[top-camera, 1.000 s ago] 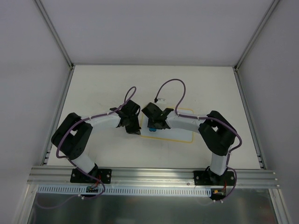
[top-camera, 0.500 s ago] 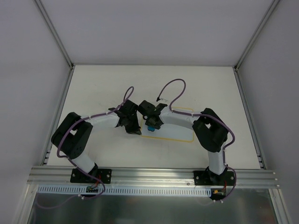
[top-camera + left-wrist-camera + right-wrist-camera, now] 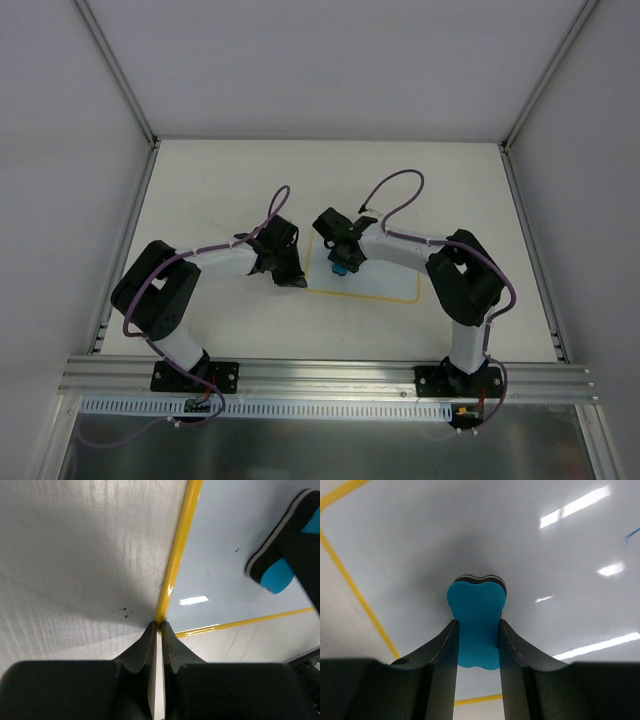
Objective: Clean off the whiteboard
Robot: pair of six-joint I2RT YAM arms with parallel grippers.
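Note:
The whiteboard (image 3: 385,285) lies flat mid-table, white with a thin yellow border. My right gripper (image 3: 340,266) is shut on a bright-blue eraser (image 3: 342,270), over the board's left part. In the right wrist view the eraser (image 3: 476,615) sits between both fingers of the gripper (image 3: 477,624), its black-and-white end against the board (image 3: 520,540). A small blue mark (image 3: 631,534) shows at that view's right edge. My left gripper (image 3: 297,284) is shut, and its tips (image 3: 160,625) rest on the yellow border at the board's near-left corner (image 3: 170,592). The eraser (image 3: 277,576) shows at the upper right there.
The cream table (image 3: 220,190) is ringed by grey walls and aluminium posts (image 3: 115,70). A metal rail (image 3: 330,375) carries both arm bases at the near edge. Purple cables (image 3: 395,190) loop above each wrist.
My right gripper has slid the eraser a little to the right across the board, and its forearm has swung. The left gripper has stayed at the board's corner.

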